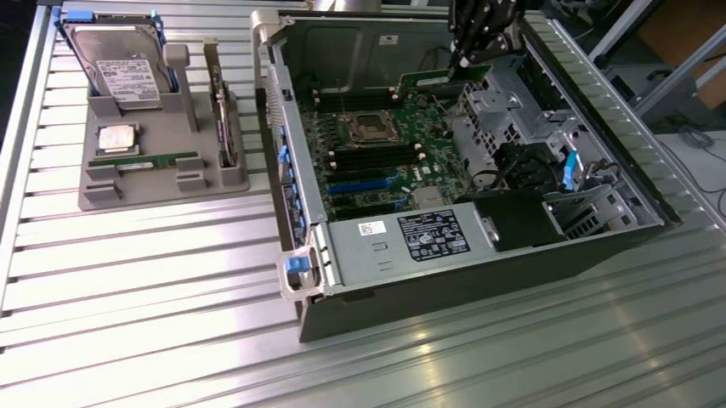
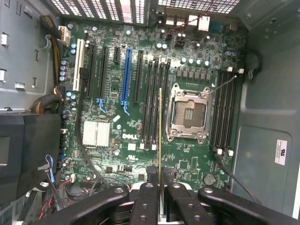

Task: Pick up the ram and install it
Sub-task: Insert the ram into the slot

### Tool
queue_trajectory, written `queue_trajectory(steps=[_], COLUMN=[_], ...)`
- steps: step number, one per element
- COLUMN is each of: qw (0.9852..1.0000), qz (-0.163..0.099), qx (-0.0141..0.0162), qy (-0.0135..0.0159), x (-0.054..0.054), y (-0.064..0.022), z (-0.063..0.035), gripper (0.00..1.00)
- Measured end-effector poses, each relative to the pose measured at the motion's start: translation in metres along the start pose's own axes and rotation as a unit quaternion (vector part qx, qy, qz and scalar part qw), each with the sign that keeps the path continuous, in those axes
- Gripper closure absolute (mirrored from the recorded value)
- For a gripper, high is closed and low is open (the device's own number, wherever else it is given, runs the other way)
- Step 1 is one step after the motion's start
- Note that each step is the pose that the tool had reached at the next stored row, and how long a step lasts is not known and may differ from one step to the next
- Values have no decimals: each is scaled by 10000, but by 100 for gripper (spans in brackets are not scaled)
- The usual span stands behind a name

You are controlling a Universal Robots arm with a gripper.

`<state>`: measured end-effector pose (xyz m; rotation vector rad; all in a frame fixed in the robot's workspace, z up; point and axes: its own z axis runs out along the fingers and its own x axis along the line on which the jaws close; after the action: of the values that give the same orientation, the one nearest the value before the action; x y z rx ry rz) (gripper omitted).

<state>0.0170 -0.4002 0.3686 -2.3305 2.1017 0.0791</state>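
The pincer [image 1: 474, 59] is clamped on the ram [image 1: 443, 79], holding it in the upper middle of the exterior view, inside the open computer case [image 1: 477, 293] and over the motherboard [image 1: 375, 166]. From the wrist, the stick shows edge-on between the memory slots [image 2: 154, 103] and the empty CPU socket [image 2: 189, 115]. Another green stick [image 1: 142, 160] lies in the grey tray [image 1: 159, 194] at the exterior view's left.

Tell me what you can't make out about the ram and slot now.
Faces of the ram: wrist view sees it edge-on.
Its label: exterior view, too small.
Which memory slot it's over: wrist view, ram covers it.
Top of the gripper: cut off by the exterior view's upper edge.
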Motion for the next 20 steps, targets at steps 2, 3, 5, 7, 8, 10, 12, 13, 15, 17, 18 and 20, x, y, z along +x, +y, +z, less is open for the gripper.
queue_trajectory(steps=[2,3,5,7,8,10,12,13,15,17,18,20], qw=[10000,10000,10000,10000,10000,10000,10000,10000,10000,10000,10000,10000], qz=[0,0,0,0,0,0,0,0,0,0,0,0], qx=[0,0,0,0,0,0,0,0,0,0,0,0], qy=[0,0,0,1,1,1,1,1,1,1,1,1], x=[1,1,2,2,2,2,3,3,3,3,4,4], y=[0,0,-1,-1,-2,-2,-2,-2,-2,-3,-3,-3], z=[14,19,37,48,51,62,69,71,78,83,88,93], gripper=[86,86,86,86,86,86,86,86,86,86,86,86])
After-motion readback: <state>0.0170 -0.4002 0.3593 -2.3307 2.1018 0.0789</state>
